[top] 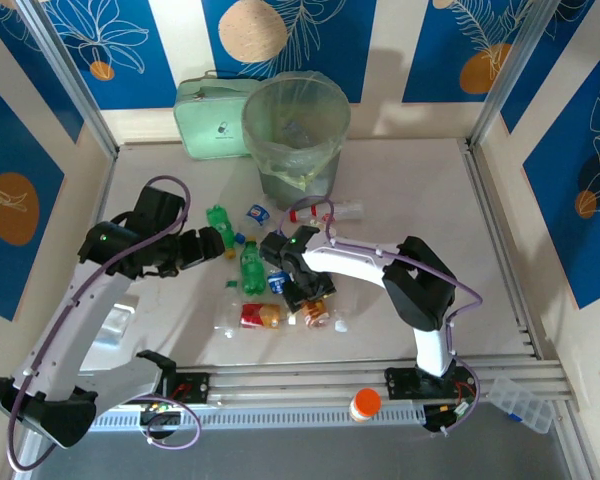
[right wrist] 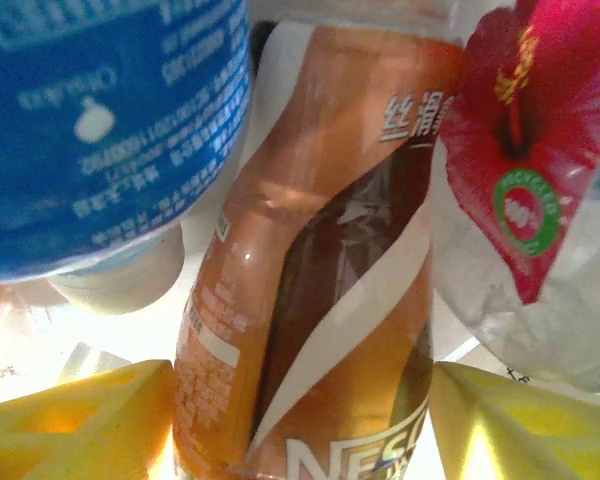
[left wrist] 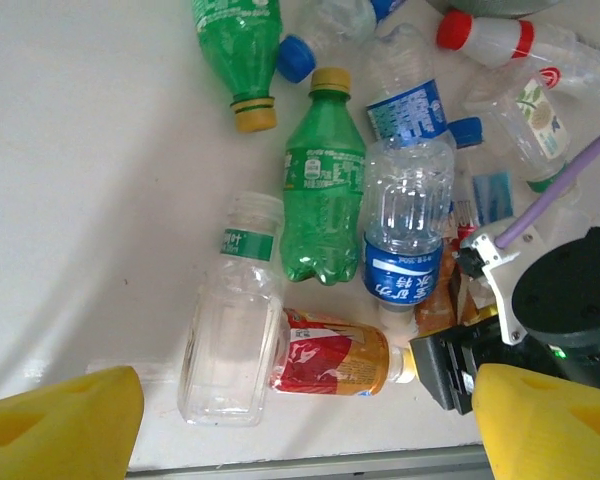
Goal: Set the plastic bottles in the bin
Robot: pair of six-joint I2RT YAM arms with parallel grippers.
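From above, the right claw (top: 308, 298) is down among the bottles (top: 265, 300) at mid-table, over a brown bottle (top: 318, 316). The left claw (top: 216, 245) hangs at the pile's left edge by a green bottle (top: 220, 222). The bin (top: 295, 135) stands beyond the pile toward the far wall, just beside a mint case (top: 208, 120). Any carry therefore goes away from the bases and up over a tall rim. The table (top: 430, 190) is pale and smooth.

At the left wrist, the left claw (left wrist: 305, 390) stands wide with nothing held. Under it a clear bottle (left wrist: 235, 320) and a red-label bottle (left wrist: 330, 358) lie touching.

At the right wrist, the right claw (right wrist: 300, 420) straddles the brown bottle (right wrist: 310, 280), so this arm is the nearer one. The bottle's long axis runs away from the wrist, across the closing line (a fair lie for a pinch). The fingers (right wrist: 90, 420) sit at or close to its sides; whether they pinch it I cannot tell. A blue-label bottle (right wrist: 100, 120) and a flower-label bottle (right wrist: 525, 170) crowd either flank, so room is tight and the slick round wall may slip.
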